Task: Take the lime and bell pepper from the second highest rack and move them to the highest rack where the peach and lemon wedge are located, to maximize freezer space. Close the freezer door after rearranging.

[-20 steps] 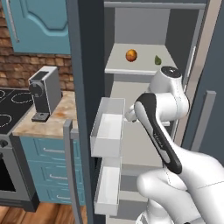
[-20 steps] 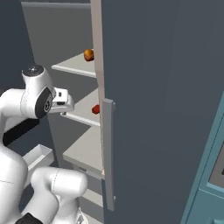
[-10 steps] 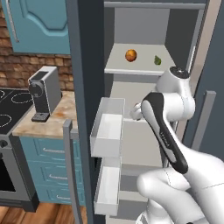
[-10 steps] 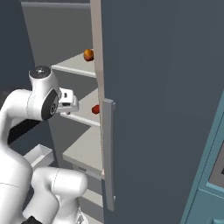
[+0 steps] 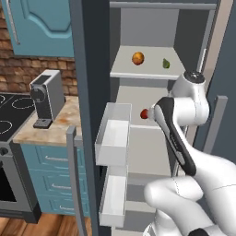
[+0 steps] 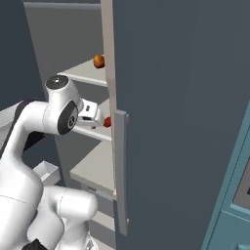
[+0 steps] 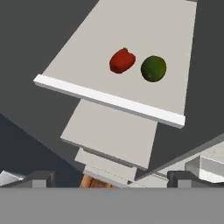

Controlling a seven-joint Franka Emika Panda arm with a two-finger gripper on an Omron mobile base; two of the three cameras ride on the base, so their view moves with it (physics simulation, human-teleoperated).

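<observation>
Freezer door (image 5: 90, 69): stood open.
Peach (image 5: 138, 58), lemon wedge (image 5: 166, 63): on the highest rack (image 5: 152, 73).
Bell pepper (image 7: 121, 60), lime (image 7: 153, 68): side by side on the second highest rack (image 7: 109, 100), neither moved.
Gripper (image 6: 97, 117): jaws wide, empty, near the pepper.
Left: both transfers, door closing.
</observation>
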